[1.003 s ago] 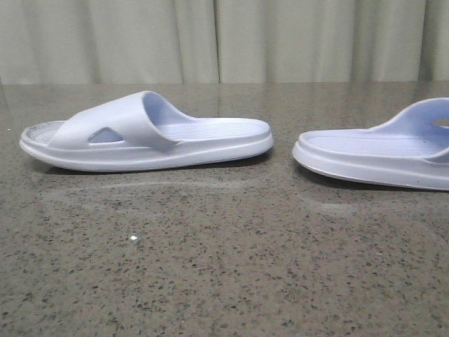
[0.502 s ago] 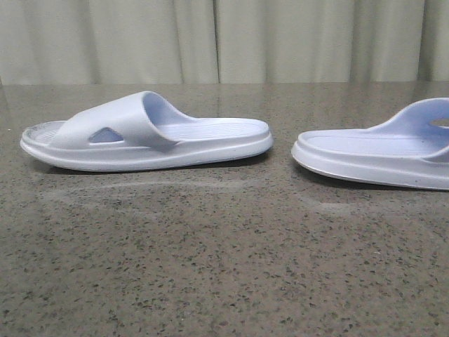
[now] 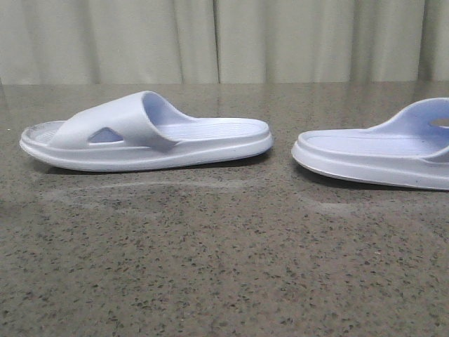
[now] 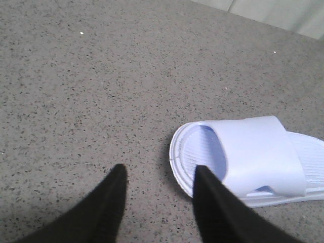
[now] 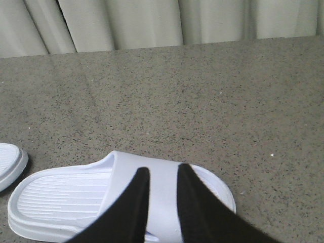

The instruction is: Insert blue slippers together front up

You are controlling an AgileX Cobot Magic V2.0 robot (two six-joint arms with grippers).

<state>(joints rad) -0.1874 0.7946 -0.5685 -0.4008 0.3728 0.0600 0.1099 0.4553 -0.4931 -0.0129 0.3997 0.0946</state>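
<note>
Two very pale blue slippers lie flat on the speckled table, soles down. The left slipper [image 3: 147,133] has its toe to the left; the right slipper [image 3: 372,158] is cut off by the frame's right edge. Neither gripper shows in the front view. In the left wrist view my left gripper [image 4: 161,172] is open, one finger over the toe end of the left slipper [image 4: 253,157], the other over bare table. In the right wrist view my right gripper [image 5: 163,171] is open with a narrow gap, over the wide strap of the right slipper [image 5: 66,197].
The grey-brown speckled stone table [image 3: 224,267] runs back to a pale curtain [image 3: 224,38]. The heel end of the left slipper [image 5: 10,164] shows at the edge of the right wrist view.
</note>
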